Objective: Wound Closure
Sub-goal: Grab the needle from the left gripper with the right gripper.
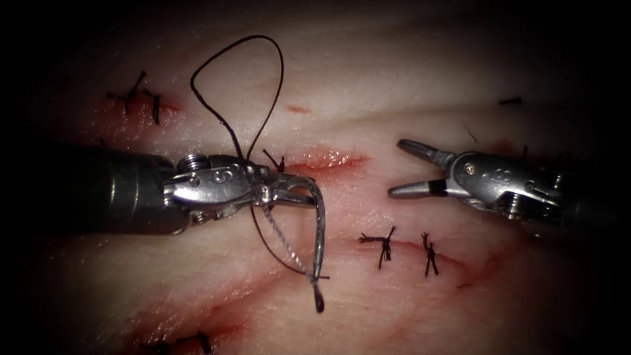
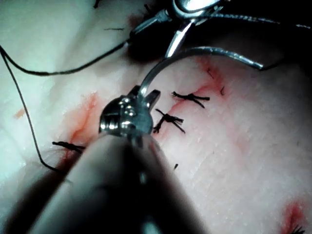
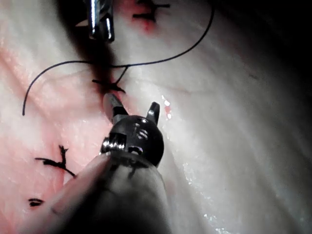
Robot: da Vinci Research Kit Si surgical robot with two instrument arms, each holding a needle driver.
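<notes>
My left tool (image 1: 299, 190) comes in from the left with its jaws shut on the curved needle (image 1: 321, 230) near the end away from the thread. The needle hangs down over the tissue (image 1: 368, 309), just left of two dark stitches (image 1: 384, 244), and looks free of it. Black thread (image 1: 263, 41) leaves the needle's lower end, passes under the tool and loops up beyond it. In the left wrist view the needle (image 2: 195, 49) arcs away from the left tool (image 2: 144, 95). My right tool (image 1: 396, 167) stands open at the right, holding nothing, as the right wrist view (image 3: 131, 109) confirms.
A short open stretch of the cut (image 1: 327, 160) glistens red between the two tools, with a knotted stitch (image 1: 276, 161) at its left end. More tied stitches sit at the upper left (image 1: 138, 98) and lower left (image 1: 187, 342). Red fluid stains the tissue.
</notes>
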